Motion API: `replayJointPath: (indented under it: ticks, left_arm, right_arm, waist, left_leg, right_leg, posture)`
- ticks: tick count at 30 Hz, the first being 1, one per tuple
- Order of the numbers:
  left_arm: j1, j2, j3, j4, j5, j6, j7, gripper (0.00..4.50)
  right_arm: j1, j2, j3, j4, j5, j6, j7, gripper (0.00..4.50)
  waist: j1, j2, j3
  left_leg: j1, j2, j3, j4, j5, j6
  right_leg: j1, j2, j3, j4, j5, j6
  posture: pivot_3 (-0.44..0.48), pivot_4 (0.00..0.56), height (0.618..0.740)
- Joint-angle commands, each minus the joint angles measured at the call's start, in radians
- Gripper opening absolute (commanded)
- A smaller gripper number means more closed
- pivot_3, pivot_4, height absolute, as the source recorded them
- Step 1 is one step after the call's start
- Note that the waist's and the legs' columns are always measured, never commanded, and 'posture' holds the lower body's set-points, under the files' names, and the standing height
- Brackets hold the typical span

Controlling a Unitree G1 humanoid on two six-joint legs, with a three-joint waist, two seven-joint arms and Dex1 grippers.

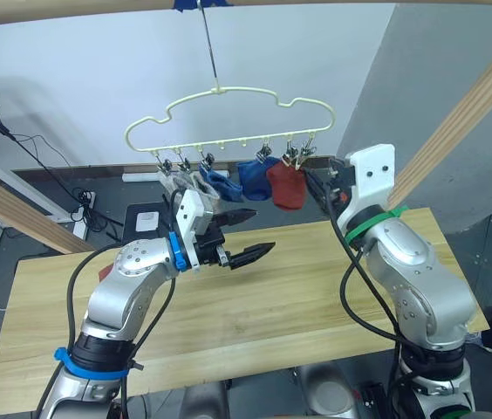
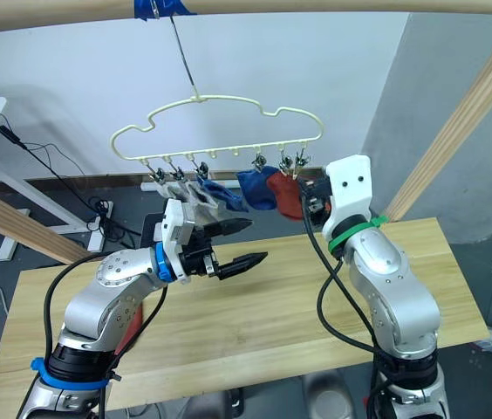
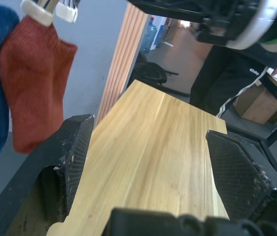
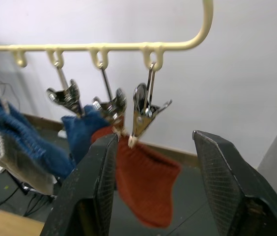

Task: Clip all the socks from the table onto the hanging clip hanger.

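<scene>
The cream wire clip hanger (image 1: 228, 109) hangs by its hook from a wooden pole above the table's far edge. From its clips hang two light grey socks (image 1: 187, 185), two blue socks (image 1: 221, 182) (image 1: 253, 177) and a rust-red sock (image 1: 287, 186). My left gripper (image 1: 262, 230) is open and empty, held above the table (image 1: 316, 288) just below the grey and blue socks. My right gripper (image 4: 155, 138) is open at the hanger's right end. The red sock (image 4: 146, 179) and its metal clip (image 4: 143, 110) lie in front of the gap between its fingers.
A round wooden pole with blue tape (image 1: 201, 4) spans the top, and slanted wooden poles (image 1: 473, 113) (image 1: 19, 214) stand at both sides. Cables and a power strip (image 1: 85, 205) lie on the floor behind. A person (image 3: 227, 83) stands beyond the table's end.
</scene>
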Motion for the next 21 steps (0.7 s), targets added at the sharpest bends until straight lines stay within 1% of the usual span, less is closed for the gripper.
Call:
replayJointPath:
  ticks: [1, 5, 9, 12, 15, 21]
  left_arm:
    - [-0.02, 0.008, 0.025, -0.051, -0.032, 0.009, -0.003, 4.06]
    - [-0.042, 0.015, 0.045, -0.073, -0.085, 0.043, -0.017, 4.06]
    - [-0.079, 0.036, 0.1, -0.097, -0.166, 0.108, -0.01, 4.06]
    - [-0.094, 0.054, 0.128, -0.102, -0.18, 0.11, -0.009, 4.06]
    - [-0.113, 0.061, 0.15, -0.112, -0.194, 0.129, 0.019, 4.06]
    - [-0.133, 0.069, 0.148, -0.122, -0.199, 0.144, 0.033, 4.06]
  right_arm:
    - [-0.029, 0.012, 0.011, 0.015, -0.027, -0.052, -0.013, 2.51]
    - [-0.046, 0.019, 0.015, 0.056, -0.042, -0.072, -0.003, 2.51]
    - [-0.064, 0.023, 0.011, 0.103, -0.051, -0.101, 0.0, 2.51]
    - [-0.072, 0.026, 0.009, 0.126, -0.061, -0.125, -0.002, 2.51]
    - [-0.075, 0.035, 0.001, 0.138, -0.069, -0.142, -0.005, 2.51]
    - [-0.076, 0.055, -0.015, 0.147, -0.084, -0.157, -0.023, 2.51]
  waist:
    - [0.0, 0.0, 0.0]
    - [0.0, 0.0, 0.0]
    - [0.0, 0.0, 0.0]
    - [0.0, 0.0, 0.0]
    - [0.0, 0.0, 0.0]
    - [0.001, 0.0, 0.0]
  left_leg:
    - [0.0, 0.0, 0.0, 0.0, 0.0, 0.0]
    - [0.0, 0.0, 0.0, 0.0, 0.0, 0.0]
    - [0.0, 0.0, 0.0, 0.0, 0.0, 0.0]
    - [0.0, 0.0, 0.0, 0.0, 0.0, 0.0]
    - [0.0, 0.0, 0.0, 0.0, 0.0, 0.0]
    - [0.0, 0.0, 0.0, 0.0, 0.0, 0.0]
  right_leg:
    - [0.0, 0.0, 0.0, 0.0, 0.0, 0.0]
    - [0.0, 0.0, 0.0, 0.0, 0.0, 0.0]
    - [0.0, 0.0, 0.0, 0.0, 0.0, 0.0]
    - [0.0, 0.0, 0.0, 0.001, 0.0, 0.0]
    - [0.0, 0.0, 0.0, 0.0, 0.0, 0.0]
    - [0.0, 0.0, 0.0, 0.001, 0.0, 0.0]
  posture:
    - [-0.273, 0.25, 0.74]
    - [-0.272, 0.249, 0.74]
    - [-0.267, 0.251, 0.74]
    - [-0.267, 0.251, 0.74]
    - [-0.252, 0.251, 0.74]
    - [-0.249, 0.251, 0.74]
